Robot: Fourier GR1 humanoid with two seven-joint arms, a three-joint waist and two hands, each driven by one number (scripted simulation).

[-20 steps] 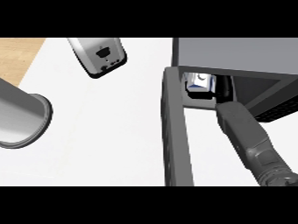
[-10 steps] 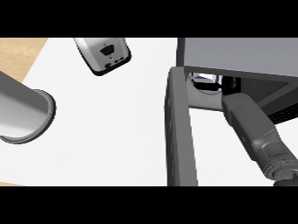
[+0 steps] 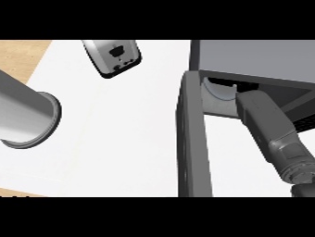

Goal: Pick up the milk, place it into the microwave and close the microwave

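The grey microwave stands at the upper right, and its open door shows edge-on, running down the view. My right forearm reaches up into the cavity. The right hand is inside under the roof, and only a dark bit of it shows. The milk is hidden from view. A pale curved rim shows just inside the opening. A thick grey cylinder stands on the counter at the left.
A grey and black toaster-like appliance lies tilted at the top middle. The white counter spreads between the grey cylinder and the door. Wooden edges show at the far left.
My right forearm has gone deeper into the microwave. The white carton seen at the opening earlier is now hidden. The grey cylinder has shifted further into the view only because the camera moved.
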